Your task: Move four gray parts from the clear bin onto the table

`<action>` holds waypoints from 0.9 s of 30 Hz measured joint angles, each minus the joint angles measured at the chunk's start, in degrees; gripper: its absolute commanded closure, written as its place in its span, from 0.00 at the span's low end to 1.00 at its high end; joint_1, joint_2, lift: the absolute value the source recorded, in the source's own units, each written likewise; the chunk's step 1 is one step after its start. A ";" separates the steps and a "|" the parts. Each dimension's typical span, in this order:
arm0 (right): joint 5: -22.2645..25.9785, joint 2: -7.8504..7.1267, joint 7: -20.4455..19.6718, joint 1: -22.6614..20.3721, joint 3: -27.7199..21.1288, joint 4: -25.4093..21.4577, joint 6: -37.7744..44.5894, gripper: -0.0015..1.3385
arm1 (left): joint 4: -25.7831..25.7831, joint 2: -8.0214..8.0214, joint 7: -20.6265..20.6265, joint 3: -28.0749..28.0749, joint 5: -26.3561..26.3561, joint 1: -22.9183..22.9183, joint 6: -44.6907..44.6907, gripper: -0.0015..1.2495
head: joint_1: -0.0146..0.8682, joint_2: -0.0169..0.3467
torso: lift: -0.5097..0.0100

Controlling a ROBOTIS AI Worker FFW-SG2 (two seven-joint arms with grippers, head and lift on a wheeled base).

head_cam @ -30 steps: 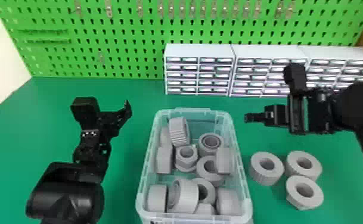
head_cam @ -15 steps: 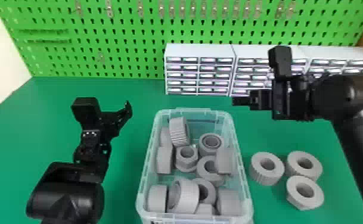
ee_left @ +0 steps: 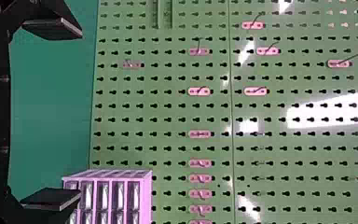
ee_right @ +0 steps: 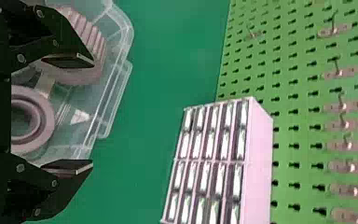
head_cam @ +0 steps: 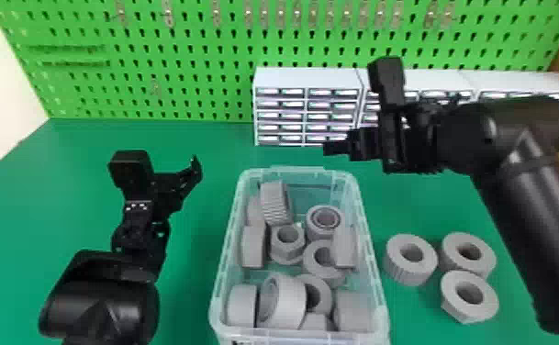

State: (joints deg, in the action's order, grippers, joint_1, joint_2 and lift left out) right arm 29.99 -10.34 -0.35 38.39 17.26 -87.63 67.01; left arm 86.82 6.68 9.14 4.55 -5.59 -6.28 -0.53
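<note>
The clear bin (head_cam: 378, 293) stands on the green table with several gray parts inside, among them a hex nut (head_cam: 287, 243) and a ridged gear (head_cam: 275, 204). Three gray parts lie on the table right of the bin: one ridged ring (head_cam: 410, 259), another ring (head_cam: 468, 254) and a hex-edged piece (head_cam: 470, 297). My right gripper (head_cam: 331, 147) is above and behind the bin's far right corner; in its wrist view the right gripper (ee_right: 91, 114) is open and empty, bin beyond. Parked left of the bin is my left gripper (head_cam: 195, 169); in its wrist view the left gripper (ee_left: 77, 116) is open, holding nothing.
White drawer cabinets (head_cam: 308, 78) line the table's back edge, close behind the right gripper. Behind them rises a green pegboard (head_cam: 191, 59) with metal hooks. Bare green table (head_cam: 200, 293) lies between the left arm and the bin.
My right arm has swung leftward and a little farther back, from behind the three loose parts toward the bin's far side. The left arm, the bin and the parts stay as they were.
</note>
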 measured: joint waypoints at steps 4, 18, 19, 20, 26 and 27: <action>0.74 0.40 0.00 0.81 1.62 0.27 -0.22 0.37 | -0.34 -0.04 0.00 0.10 0.07 -0.20 0.00 0.08 | 0.80 0.24 | 0.88; 2.38 0.54 0.00 1.62 5.07 1.44 -1.44 0.37 | -0.53 -0.09 0.00 1.14 -0.12 -1.10 -0.03 0.07 | 0.80 0.24 | 0.88; 2.50 0.56 0.00 1.69 5.34 1.54 -1.56 0.37 | -0.53 -0.09 0.00 1.15 -0.12 -1.10 -0.02 0.07 | 0.80 0.24 | 0.88; 2.73 0.60 0.00 1.80 5.68 1.70 -1.72 0.37 | -0.53 -0.09 0.00 1.16 -0.11 -1.10 0.00 0.07 | 0.80 0.24 | 0.88; 4.03 0.78 0.00 2.27 7.43 2.42 -2.12 0.37 | -0.52 -0.09 0.00 1.31 -0.02 -1.10 0.00 0.07 | 0.80 0.24 | 0.88; 4.28 0.80 0.00 2.34 7.67 2.56 -2.14 0.37 | -0.52 -0.09 0.00 1.32 0.00 -1.12 0.00 0.07 | 0.80 0.24 | 0.88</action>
State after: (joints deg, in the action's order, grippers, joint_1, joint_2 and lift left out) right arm 34.27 -9.54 -0.35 40.72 24.92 -85.07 64.87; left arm 86.30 6.59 9.14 5.87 -5.59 -7.40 -0.53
